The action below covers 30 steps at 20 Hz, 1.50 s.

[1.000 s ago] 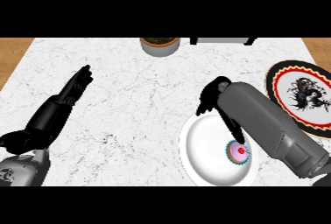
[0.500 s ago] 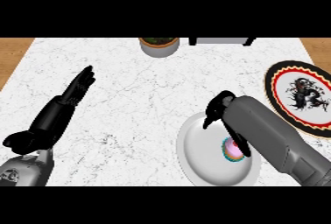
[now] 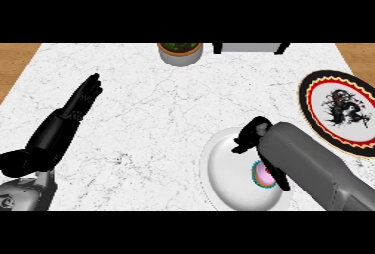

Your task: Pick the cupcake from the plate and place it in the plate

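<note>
Cupcake (image 3: pixel 262 174) not yet lifted, sitting on white plate (image 3: pixel 227 173) at near right of bench (image 3: pixel 168 119), partly hidden. Right hand (image 3: pixel 253 134) over the plate just beside the cupcake, fingers curled downward, nothing visibly held; left hand (image 3: pixel 82 99) open and resting at left. Left to do: grasp, lift, carry to patterned plate (image 3: pixel 330 99) at right edge.
</note>
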Available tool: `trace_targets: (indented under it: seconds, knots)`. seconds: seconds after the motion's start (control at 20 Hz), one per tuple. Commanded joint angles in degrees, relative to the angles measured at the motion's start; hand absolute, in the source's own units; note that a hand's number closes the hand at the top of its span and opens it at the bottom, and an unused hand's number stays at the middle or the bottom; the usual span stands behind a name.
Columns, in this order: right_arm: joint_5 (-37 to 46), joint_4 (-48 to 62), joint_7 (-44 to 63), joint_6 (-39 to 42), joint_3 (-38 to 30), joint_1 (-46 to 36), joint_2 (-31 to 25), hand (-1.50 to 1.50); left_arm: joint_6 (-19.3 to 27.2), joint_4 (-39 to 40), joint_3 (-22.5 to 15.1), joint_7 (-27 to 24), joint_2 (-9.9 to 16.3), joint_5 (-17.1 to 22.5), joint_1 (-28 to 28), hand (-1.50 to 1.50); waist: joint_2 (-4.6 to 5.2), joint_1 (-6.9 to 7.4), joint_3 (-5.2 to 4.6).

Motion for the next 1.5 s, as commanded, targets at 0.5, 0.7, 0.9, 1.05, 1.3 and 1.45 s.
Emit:
trace_targets:
  seconds: [0.5,0.7,0.9,1.05,1.3,1.45]
  knots:
    - [3.8,-13.0,-11.9,2.2,4.6,6.7,-7.6,1.5,-0.8,1.6,1.3,-0.9,-0.5,-2.1,-0.8,0.0,1.18,-0.16,0.44]
    - [7.1,-9.0,-14.0,-2.2,3.1,5.2,-5.3,1.5,-1.7,0.7,0.3,-1.6,-1.9,-2.1,0.9,0.0,1.24,0.47,0.44]
    - [15.6,-30.6,-7.8,-28.5,0.9,12.7,-10.7,1.5,0.2,1.5,3.1,-0.6,-0.8,-1.4,3.2,0.0,-1.34,-5.31,0.79]
    - [19.3,-36.6,-8.9,-38.9,-3.2,12.9,-13.4,1.5,0.9,2.5,4.9,-0.6,0.2,-1.4,4.6,0.0,-3.03,-8.6,1.16]
    - [24.1,-48.9,-13.0,-53.7,-6.2,21.3,-19.3,1.5,1.3,1.9,6.0,-0.8,0.1,-0.9,6.4,0.0,-2.49,-11.08,1.02]
    - [25.5,-54.9,-16.6,-61.1,-9.9,27.7,-26.0,1.5,1.8,0.4,5.9,-1.3,-0.2,-1.2,7.8,0.0,-1.9,-10.74,0.93]
